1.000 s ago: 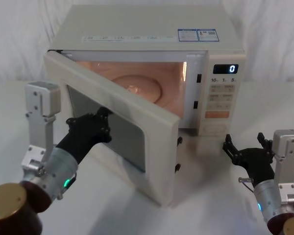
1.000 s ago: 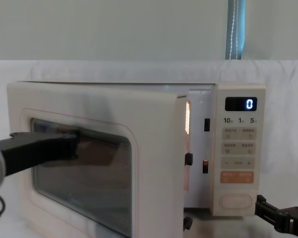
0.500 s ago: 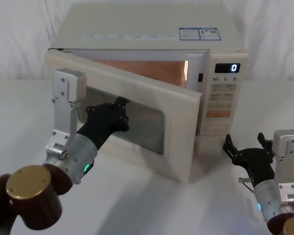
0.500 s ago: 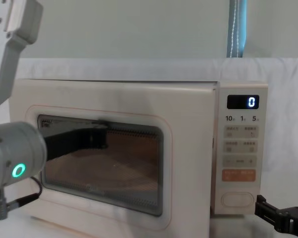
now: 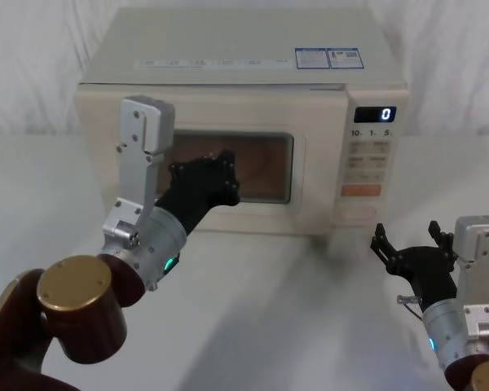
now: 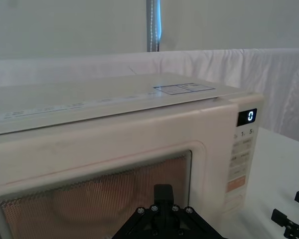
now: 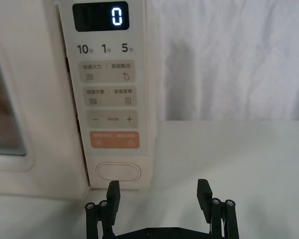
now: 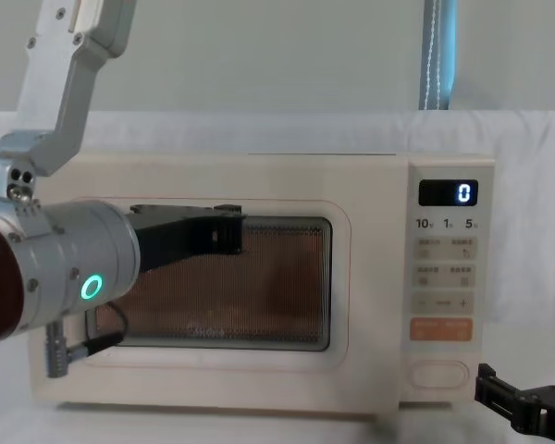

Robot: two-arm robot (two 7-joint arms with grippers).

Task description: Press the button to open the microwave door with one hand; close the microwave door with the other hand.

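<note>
Door (image 5: 228,167) flush with frame, looks shut; closing step seems done. My left gripper (image 5: 216,181) against window, fingers together. My right gripper (image 7: 158,199) spread wide, empty, button (image 7: 118,172) just ahead.

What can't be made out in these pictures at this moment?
- Left hand against the microwave door: contact spot hidden by the hand in head view; fingers seen together in left wrist view.
- Door latch: seam too fine to judge.
- Button label: none legible.
- Right hand: open, base cut off by the right wrist view's edge.
</note>
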